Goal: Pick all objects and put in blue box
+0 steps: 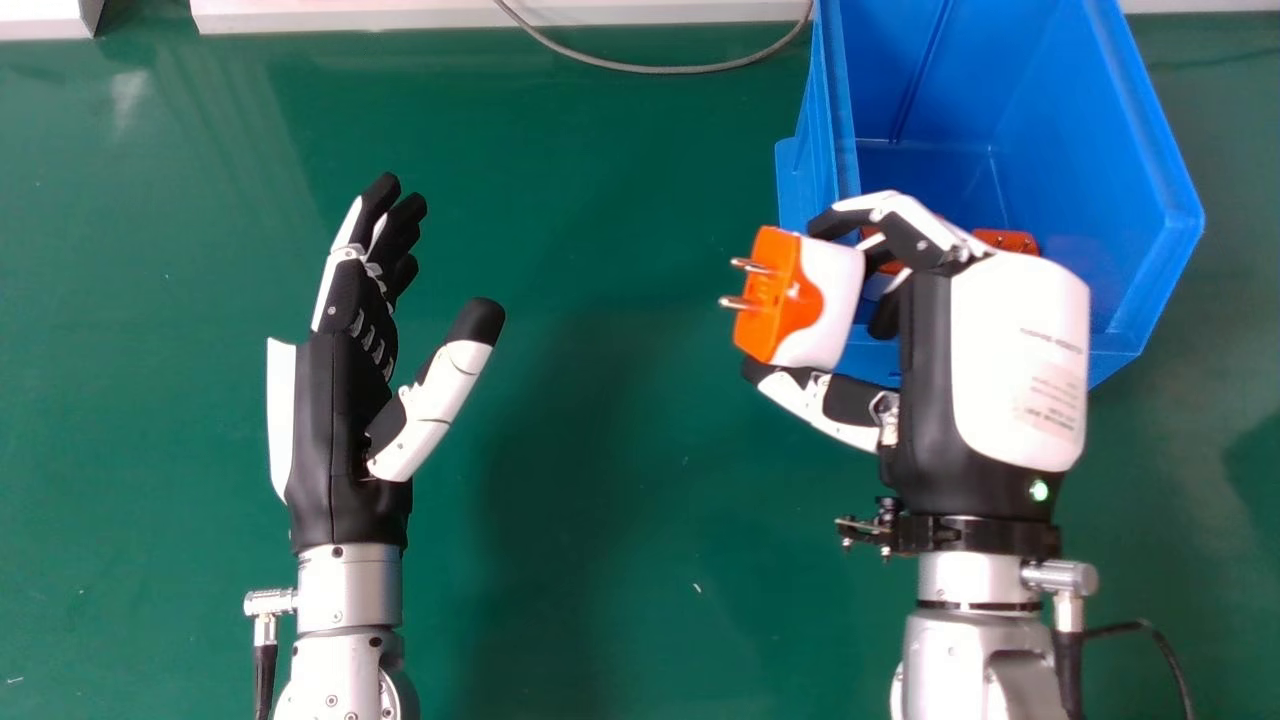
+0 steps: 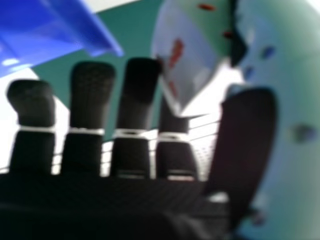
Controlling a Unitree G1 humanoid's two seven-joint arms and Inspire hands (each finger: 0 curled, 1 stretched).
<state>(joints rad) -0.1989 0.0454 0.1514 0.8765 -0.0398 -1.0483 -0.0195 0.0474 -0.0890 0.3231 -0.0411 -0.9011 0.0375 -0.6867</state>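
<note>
My right hand (image 1: 1000, 350) is at the near left part of the blue box (image 1: 1160, 200), pinching an orange and white plug adapter (image 1: 815, 300) between thumb and fingers. Its two metal prongs point left, and it hangs beside the box's left wall. In the right hand view the adapter (image 2: 187, 60) lies between the thumb and fingers of my right hand (image 2: 247, 145). Inside the box, partly hidden by the hand, are orange-red objects (image 1: 1005, 241). My left hand (image 1: 345, 400) is held open over the left part of the table, holding nothing.
A grey cable (image 1: 660, 70) curves along the far edge of the green table (image 1: 600, 450). White panels (image 1: 400, 14) stand behind that edge. In the right hand view, the box's blue rim (image 2: 95, 35) is close to the fingers.
</note>
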